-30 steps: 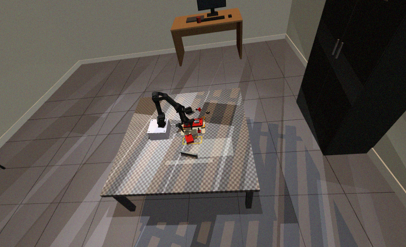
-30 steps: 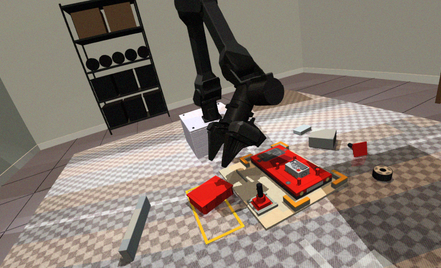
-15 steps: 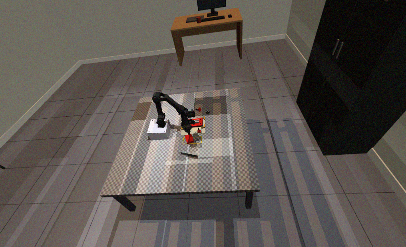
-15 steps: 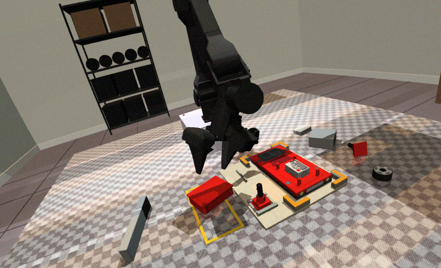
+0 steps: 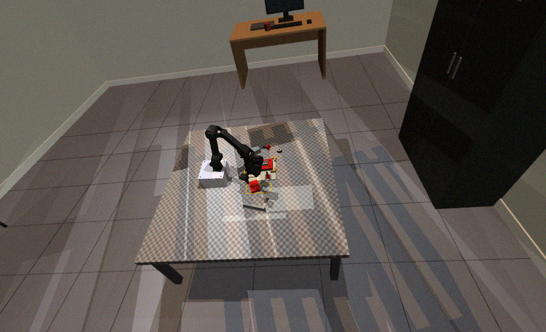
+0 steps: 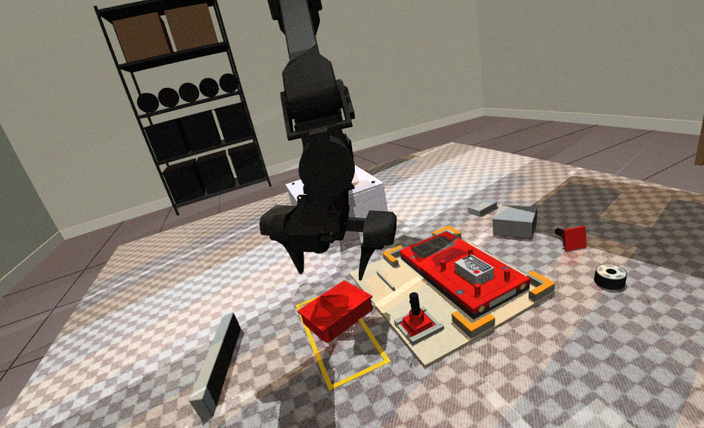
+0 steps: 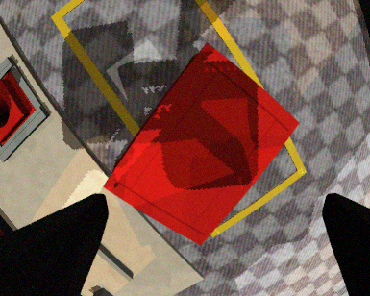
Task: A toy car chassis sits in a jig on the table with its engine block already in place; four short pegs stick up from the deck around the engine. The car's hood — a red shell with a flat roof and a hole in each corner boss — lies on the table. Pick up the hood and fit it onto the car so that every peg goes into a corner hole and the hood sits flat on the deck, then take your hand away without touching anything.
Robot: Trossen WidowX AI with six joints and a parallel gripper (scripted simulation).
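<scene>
The red hood (image 5: 254, 186) (image 6: 336, 308) (image 7: 204, 144) lies roof up on the table, turned at an angle across one end of the yellow outline. Its corner holes are hidden. My gripper (image 6: 330, 275) (image 7: 218, 208) is open and empty, above the table just behind the hood in the exterior view. In the wrist view the hood shows between and ahead of the fingers. The red chassis (image 6: 447, 279) sits between orange jig corners (image 6: 473, 322) with the grey engine block (image 6: 473, 269) on its deck. Several red pegs (image 6: 506, 275) stand around the engine.
A red part with a black stem (image 6: 414, 320) (image 7: 12, 106) stands on the beige board beside the hood. The yellow outline (image 6: 357, 376) runs under the hood. A grey bar (image 6: 216, 366) lies left. Grey blocks (image 6: 514, 223) (image 6: 482, 207), a red knob piece (image 6: 574, 237) and a wheel (image 6: 610, 276) lie beyond the chassis.
</scene>
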